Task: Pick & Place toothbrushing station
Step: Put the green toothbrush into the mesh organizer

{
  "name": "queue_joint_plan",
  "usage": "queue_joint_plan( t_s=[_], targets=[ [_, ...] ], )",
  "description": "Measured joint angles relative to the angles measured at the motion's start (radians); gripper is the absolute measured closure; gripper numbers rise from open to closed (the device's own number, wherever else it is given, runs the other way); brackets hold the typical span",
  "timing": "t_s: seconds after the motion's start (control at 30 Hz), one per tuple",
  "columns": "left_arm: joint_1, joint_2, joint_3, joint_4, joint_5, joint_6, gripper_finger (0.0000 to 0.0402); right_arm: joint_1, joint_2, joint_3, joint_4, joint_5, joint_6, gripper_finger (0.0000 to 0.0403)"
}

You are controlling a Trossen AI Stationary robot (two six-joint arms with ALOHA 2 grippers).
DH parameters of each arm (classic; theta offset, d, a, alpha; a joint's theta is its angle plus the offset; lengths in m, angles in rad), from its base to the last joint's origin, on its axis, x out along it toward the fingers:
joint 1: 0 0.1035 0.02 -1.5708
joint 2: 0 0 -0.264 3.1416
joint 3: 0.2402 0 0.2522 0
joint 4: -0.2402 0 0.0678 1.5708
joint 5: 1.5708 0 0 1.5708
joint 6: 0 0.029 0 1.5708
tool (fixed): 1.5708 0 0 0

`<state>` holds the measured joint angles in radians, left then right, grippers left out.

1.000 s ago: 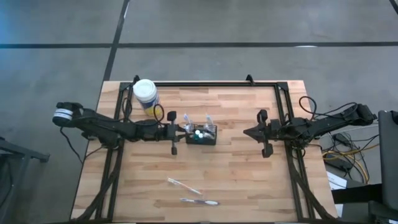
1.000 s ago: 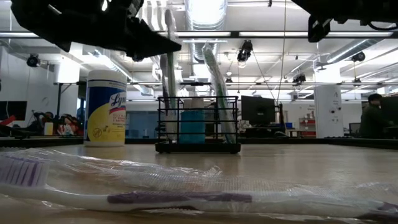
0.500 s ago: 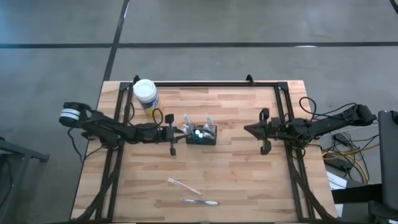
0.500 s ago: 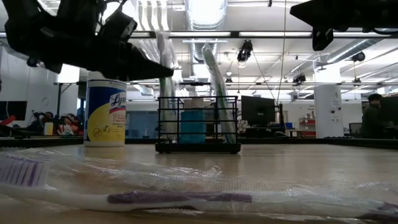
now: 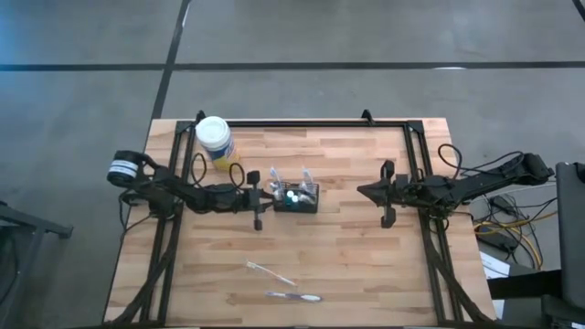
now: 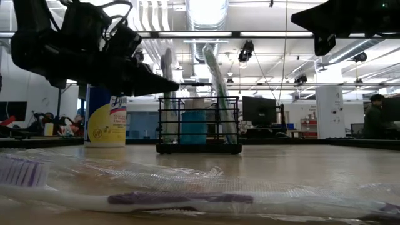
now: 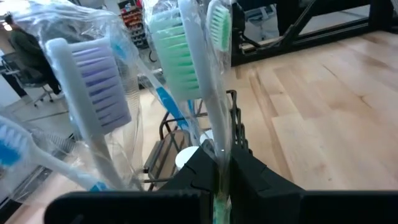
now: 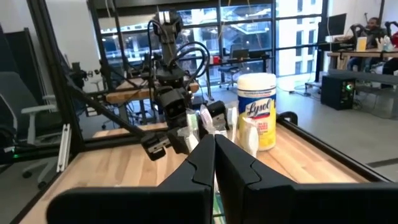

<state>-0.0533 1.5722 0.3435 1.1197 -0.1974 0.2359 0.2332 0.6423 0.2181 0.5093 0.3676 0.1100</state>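
Over the last second the left gripper [image 5: 259, 199] has crept toward the station [image 5: 295, 196] at mid-table and lowered, its fingers pinched on a wrapped green toothbrush [image 7: 217, 93], suggesting the brush is being seated in the caddy. The right gripper [image 5: 370, 193] waits well apart, fingers together and empty. The station is a black wire caddy standing upright, already holding wrapped brushes.

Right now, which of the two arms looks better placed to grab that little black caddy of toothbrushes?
Left. The left gripper sits right against the black wire caddy at the table's middle, while the right gripper hangs well off to the other side.
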Motion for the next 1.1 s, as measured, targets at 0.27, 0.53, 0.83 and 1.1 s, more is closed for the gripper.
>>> queue_joint_plan(
  t_s=[0.27,0.53,0.83,1.1],
  targets=[
    [0.026,0.022,0.003,0.005,0.035,-0.035,0.0375,0.0,-0.001,-0.005,0.004,0.0,0.006,0.0394],
    [0.026,0.019,0.005,-0.006,0.042,-0.05,0.0369,0.0,0.001,-0.005,0.004,0.0,0.004,0.0394],
    [0.026,-0.01,-0.001,-0.044,0.082,-0.085,0.0323,0.0,0.0,-0.005,0.003,-0.002,0.004,0.0394],
    [0.026,-0.125,-0.003,-0.09,0.106,-0.081,0.0232,0.0,0.0,-0.009,0.004,-0.005,0.018,0.0394]
  ],
)
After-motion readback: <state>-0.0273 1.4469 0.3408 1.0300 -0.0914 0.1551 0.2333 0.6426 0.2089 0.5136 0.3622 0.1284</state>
